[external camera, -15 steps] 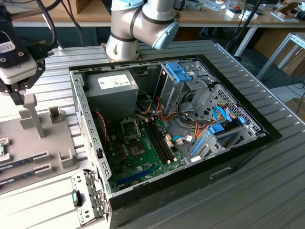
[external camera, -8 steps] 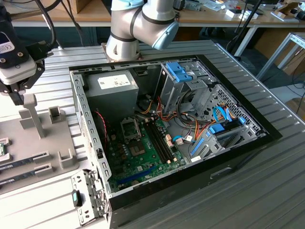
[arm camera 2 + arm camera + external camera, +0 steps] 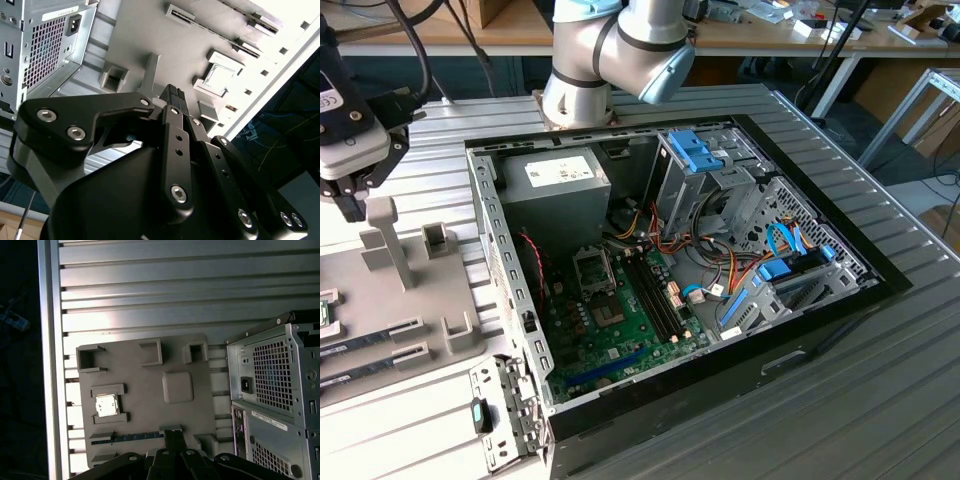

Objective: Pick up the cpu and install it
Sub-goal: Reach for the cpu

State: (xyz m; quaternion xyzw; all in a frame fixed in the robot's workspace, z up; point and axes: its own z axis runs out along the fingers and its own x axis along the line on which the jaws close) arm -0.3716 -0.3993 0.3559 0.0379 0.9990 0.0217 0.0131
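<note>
Ribbed grey metal table [image 3: 880, 400], wooden workbenches [image 3: 520, 38] behind on white legs [image 3: 838, 85], clutter on top

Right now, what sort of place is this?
Probably a robotics lab set up for computer assembly: a robot arm by an open computer case, and a grey tray holding the cpu.

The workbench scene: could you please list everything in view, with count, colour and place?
table: one, grey, ribbed.
computer case: one, black, open, mid-table.
motherboard: one, green, inside the case.
power supply: one, grey, inside the case.
fixture plate: one, grey, on the table beside the case.
cpu: one, silvery, in a holder on the plate.
memory sticks: two, dark, in plate slots.
arm: one, grey and blue, behind the case.
claw: one, black, shut, above the plate.
</note>
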